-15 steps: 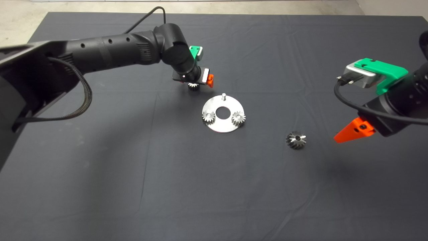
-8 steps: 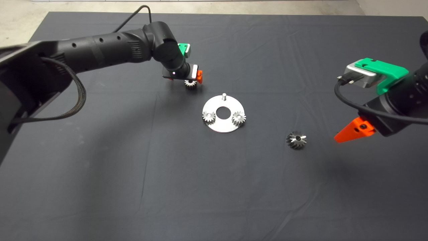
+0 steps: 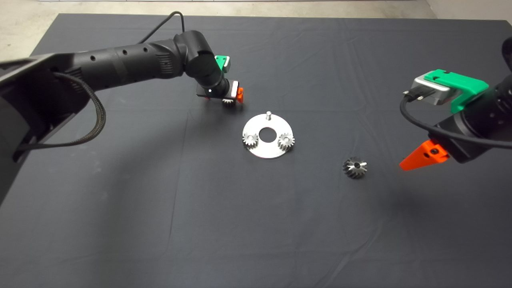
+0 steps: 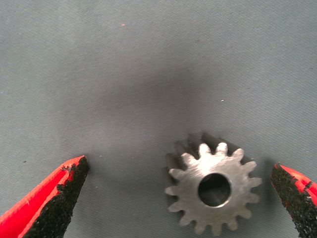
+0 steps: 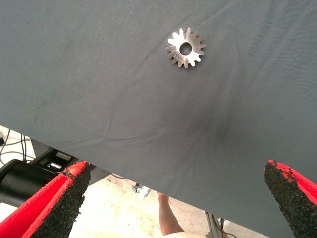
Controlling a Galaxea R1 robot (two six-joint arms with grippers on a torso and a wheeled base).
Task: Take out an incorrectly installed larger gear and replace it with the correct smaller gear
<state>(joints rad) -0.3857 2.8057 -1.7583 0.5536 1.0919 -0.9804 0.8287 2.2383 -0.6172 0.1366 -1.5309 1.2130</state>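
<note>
With fingers spread wide, left gripper (image 4: 178, 198) has dropped around the smaller gear (image 4: 213, 191), off-centre toward one pad; grasp imminent.

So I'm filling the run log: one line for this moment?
left gripper: open, straddling smaller gear on mat | right gripper: open, idle at right | larger gear: off disc | bare pin
</note>
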